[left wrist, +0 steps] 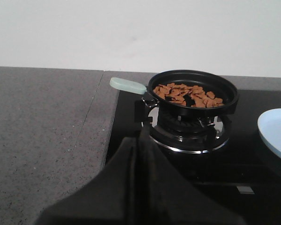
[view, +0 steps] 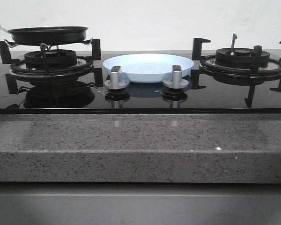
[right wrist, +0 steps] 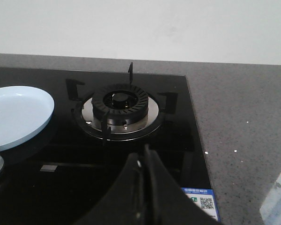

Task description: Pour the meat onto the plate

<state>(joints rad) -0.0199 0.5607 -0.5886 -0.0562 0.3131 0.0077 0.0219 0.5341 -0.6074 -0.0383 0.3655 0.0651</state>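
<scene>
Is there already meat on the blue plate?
No, the plate is bare, and the meat is all in the black pan on the left burner.

I work in a kitchen. Ahead of my grippers lies a glass gas hob (view: 140, 101). A speckled stone counter (view: 140, 145) surrounds it.

Plate (view: 148, 67) lies between the two burners, open from above. Two knobs (view: 116, 77) (view: 176, 76) stand just in front of it, blocking a low frontal approach. Pan (view: 48, 34) perches on left grate (view: 49, 63); its handle (left wrist: 127, 85) juts outward over my surface (left wrist: 42, 126).
</scene>
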